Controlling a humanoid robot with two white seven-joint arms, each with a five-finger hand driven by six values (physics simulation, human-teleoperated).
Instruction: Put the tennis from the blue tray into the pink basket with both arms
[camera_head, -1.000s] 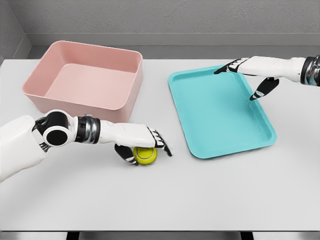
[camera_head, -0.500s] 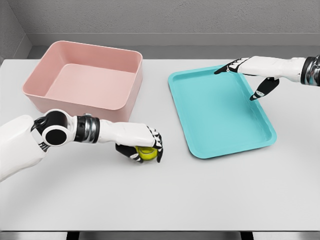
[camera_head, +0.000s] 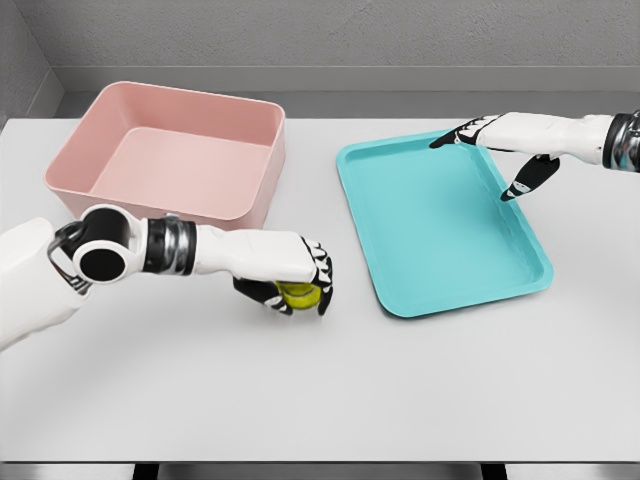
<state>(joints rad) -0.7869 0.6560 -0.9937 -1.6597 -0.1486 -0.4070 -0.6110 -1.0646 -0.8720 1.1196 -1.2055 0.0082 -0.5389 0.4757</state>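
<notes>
The yellow-green tennis ball (camera_head: 297, 295) sits in my left hand (camera_head: 295, 283), whose fingers are curled around it, just above the white table between basket and tray. The pink basket (camera_head: 170, 160) stands at the back left, behind the left forearm. To the right lies the blue tray (camera_head: 440, 220), with nothing in it. My right hand (camera_head: 500, 155) hovers over the tray's far right corner, fingers spread, holding nothing.
The white table (camera_head: 400, 390) stretches wide in front of both containers. A grey wall runs along the back edge. The basket's near wall is close behind my left wrist.
My left hand has closed its fingers around the ball and lifted it slightly, shifting a little right. The right arm has stayed in place.
</notes>
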